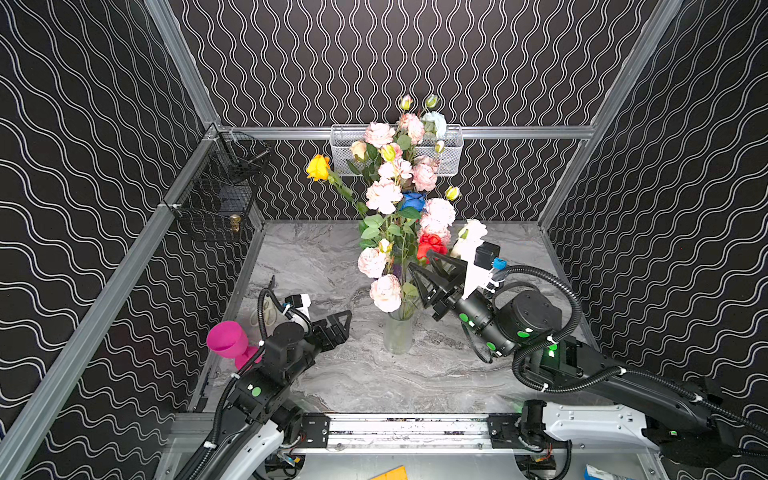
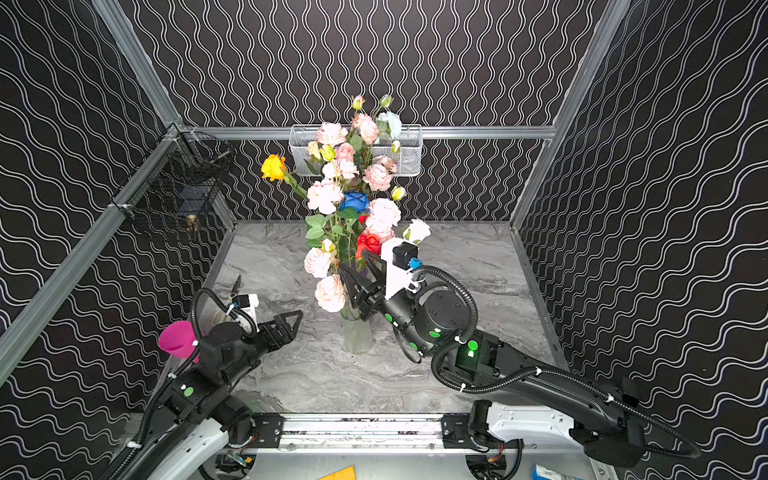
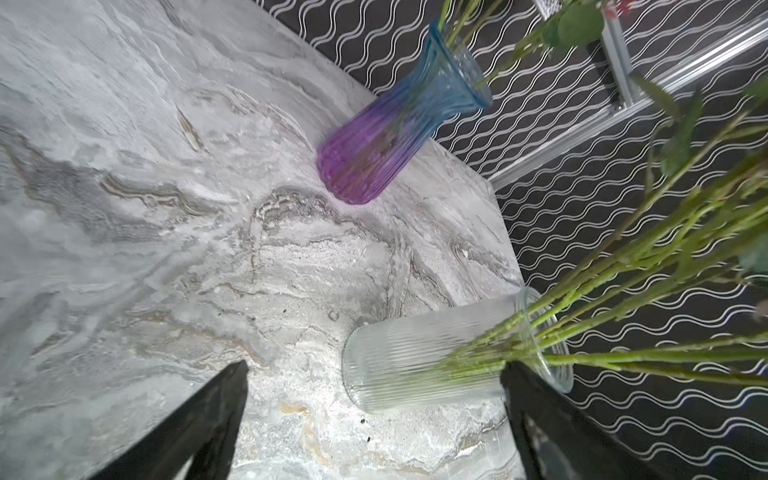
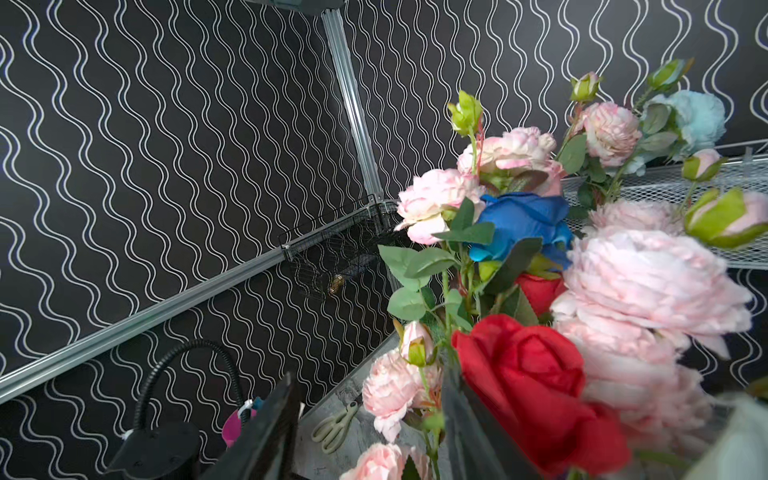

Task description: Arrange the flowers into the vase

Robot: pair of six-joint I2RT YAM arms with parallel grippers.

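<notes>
A pink cup (image 1: 226, 338) stood at the left edge of the bench (image 1: 332, 374). Just right of it, the left gripper (image 1: 332, 330) hung well above the bench, left of the clear vase. Its jaws were wide apart and empty, and it pointed toward the clear vase (image 1: 398, 332).

The clear vase stood upright near the middle of the bench. The flowers (image 1: 384, 195) stood in it with their long axes near vertical, stem ends down in the glass and heads up. The stems fanned out above the rim, and the bunch leaned slightly toward the back edge. In the left wrist view, a tinted vase (image 3: 390, 129) stood behind the clear one, nearer the back edge, and also held green stems. A yellow rose (image 1: 318, 167) leaned out to the left, head up and away from the bunch. Which vase held it could not be told.

The right gripper (image 1: 422, 262) reached in from the right at mid-height of the bunch, above the clear vase's rim. Its jaws were apart, with nothing visibly clamped. A red rose (image 1: 431, 243) sat just beside one finger (image 4: 461, 419).
</notes>
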